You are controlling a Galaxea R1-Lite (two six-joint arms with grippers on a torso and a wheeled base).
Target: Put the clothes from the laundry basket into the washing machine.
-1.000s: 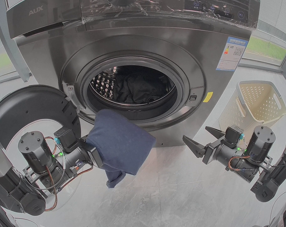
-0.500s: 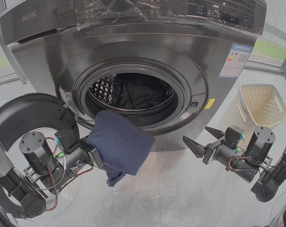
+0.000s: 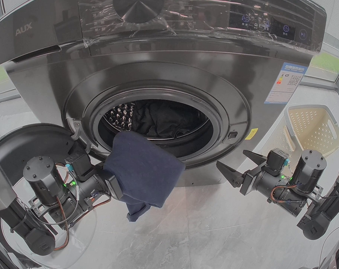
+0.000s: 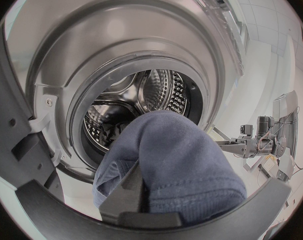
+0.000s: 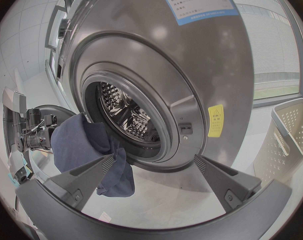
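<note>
A navy blue garment [image 3: 143,169] hangs draped over my left gripper [image 4: 158,190], which is shut on it just in front of the lower rim of the washing machine's [image 3: 169,68] round opening [image 3: 154,129]. One dark finger [image 4: 131,184] shows under the cloth. Dark clothes [image 3: 162,118] lie inside the steel drum. My right gripper [image 3: 232,159] hangs open and holds nothing, low to the right of the opening, above the floor. The cream laundry basket [image 3: 288,126] stands at the right beside the machine, and no cloth shows in the part I see.
The machine's round door [image 3: 31,142] is swung open to the left, behind my left arm. Pale tiled floor [image 3: 214,228] spreads in front of the machine. Windows run along the wall at the right.
The whole head picture has shifted: the machine looks larger and lower, so the camera has come closer. Both arms keep their pose, and the garment now overlaps the opening's rim.
</note>
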